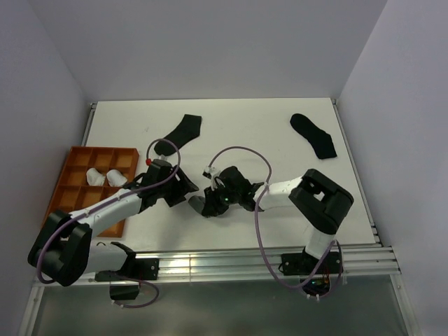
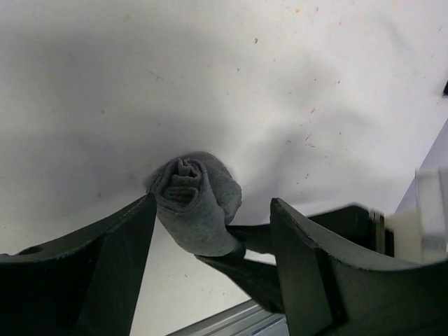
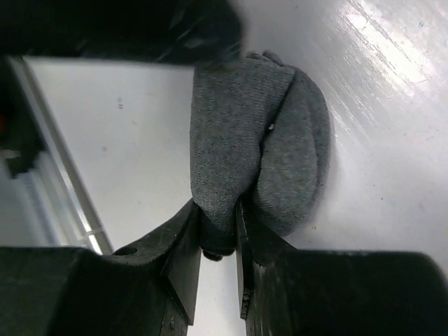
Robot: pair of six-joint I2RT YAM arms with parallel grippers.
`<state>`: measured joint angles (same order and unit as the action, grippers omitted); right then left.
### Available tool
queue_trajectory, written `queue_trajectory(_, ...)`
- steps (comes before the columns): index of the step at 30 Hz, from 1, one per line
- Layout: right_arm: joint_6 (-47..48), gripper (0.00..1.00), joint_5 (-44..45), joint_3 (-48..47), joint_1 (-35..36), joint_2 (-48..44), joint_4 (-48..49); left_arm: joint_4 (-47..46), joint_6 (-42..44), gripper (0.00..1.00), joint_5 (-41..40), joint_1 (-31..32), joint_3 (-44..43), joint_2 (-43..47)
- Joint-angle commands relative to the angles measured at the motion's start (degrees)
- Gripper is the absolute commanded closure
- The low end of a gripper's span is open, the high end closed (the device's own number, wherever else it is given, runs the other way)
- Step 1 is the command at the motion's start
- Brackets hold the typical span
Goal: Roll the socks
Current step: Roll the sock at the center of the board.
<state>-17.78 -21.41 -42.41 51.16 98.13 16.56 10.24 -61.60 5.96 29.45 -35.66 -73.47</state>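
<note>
- while the right gripper (image 3: 218,238) is clenched on a fold at the edge of the grey sock roll (image 3: 260,133), most of the bundle bulges free beyond its fingertips and rests on the white table (image 3: 119,140).
- left gripper (image 2: 213,206) is spread wide, one jaw on each side of the same roll; whether either jaw touches the knit i cannot tell.
- seen from above, the roll lies between the two wrists, just toward 6 o'clock of the table's centre.
- judgement: the knit looks soft, light and springy, so the coil would likely loosen if it is pinched by one layer only. a hold across the whole thickness, over the loose outer flap, seems safer.
- farther out, two flat black socks (image 1: 183,129) lie at 12 and 2 o'clock.
- at 9 o'clock an orange tray (image 1: 101,148) holds two white rolled socks (image 1: 93,176).
</note>
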Motion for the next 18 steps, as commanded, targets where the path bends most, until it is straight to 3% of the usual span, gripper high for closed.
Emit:
queue_trajectory(1,-6.55,1.00,-16.01,0.49,-4.04,3.55,5.14,-7.16,-3.61,0.28,1.60,0.52,3.31,1.75)
queue_trajectory(10,-16.58,1.00,-26.22,0.67,-9.49,9.71,13.23,-8.74,-5.02,0.29,0.55,1.66,8.06,2.81)
queue_trajectory(18,-19.67,1.00,-27.99,-0.56,-11.08,13.05,13.68,-7.17,-4.93,0.39,-2.96,2.36,8.50,-1.66)
